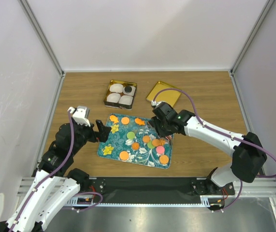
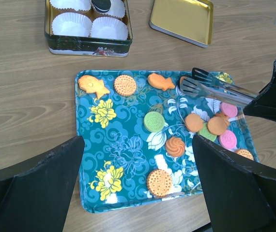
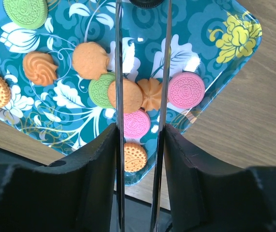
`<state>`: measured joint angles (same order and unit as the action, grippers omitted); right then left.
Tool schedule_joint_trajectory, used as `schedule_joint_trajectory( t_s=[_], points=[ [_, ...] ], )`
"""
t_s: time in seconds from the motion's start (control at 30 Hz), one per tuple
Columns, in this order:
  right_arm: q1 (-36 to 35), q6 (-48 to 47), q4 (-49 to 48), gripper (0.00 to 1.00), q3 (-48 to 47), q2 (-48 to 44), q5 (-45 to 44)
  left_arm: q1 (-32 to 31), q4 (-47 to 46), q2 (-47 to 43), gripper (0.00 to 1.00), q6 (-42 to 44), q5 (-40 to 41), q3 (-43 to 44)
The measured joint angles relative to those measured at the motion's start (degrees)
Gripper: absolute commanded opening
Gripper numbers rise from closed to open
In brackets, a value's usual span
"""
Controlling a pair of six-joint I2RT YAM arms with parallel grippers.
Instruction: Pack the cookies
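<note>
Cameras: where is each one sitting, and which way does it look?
Top external: above and behind the arms, looking down at the tray; both arms show.
Left wrist: on the left arm, looking across the tray to the tin; the open left hand shows.
Right wrist: on the right arm, looking down the tongs at cookies; the right hand shows.
Both wrist views share the tongs and tray.

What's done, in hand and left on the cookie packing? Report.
Done: one black cookie sits in the tin. In hand: the right hand grips tongs over the tray, tips apparently empty. Left: three cups empty; all other cookies lie on the tray.
</note>
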<state>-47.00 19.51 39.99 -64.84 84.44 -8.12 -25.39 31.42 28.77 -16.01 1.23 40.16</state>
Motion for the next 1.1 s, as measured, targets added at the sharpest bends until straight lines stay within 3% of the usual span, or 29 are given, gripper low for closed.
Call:
schedule_joint_trajectory(
  t_s=[0.5, 0.67, 0.8, 1.1],
  points=[
    [-0.02, -0.04, 3.04, 0.34, -2.99, -2.21, -0.07, 0.0, 0.0, 0.0, 1.0, 0.0, 0.0, 0.0],
    [0.07, -0.57, 3.96, 0.35, -8.55, -1.51, 0.02, 0.0, 0.0, 0.0, 1.0, 0.0, 0.0, 0.0],
    [0.79, -1.9, 2.75, 0.35, -18.32, 3.76, 1.16, 0.0, 0.0, 0.0, 1.0, 0.0, 0.0, 0.0],
    [3.8, -5.09, -7.34, 0.34, -37.9, 25.16, 3.19, 0.0, -0.02, -0.02, 1.0, 0.0, 0.02, 0.0]
  ],
)
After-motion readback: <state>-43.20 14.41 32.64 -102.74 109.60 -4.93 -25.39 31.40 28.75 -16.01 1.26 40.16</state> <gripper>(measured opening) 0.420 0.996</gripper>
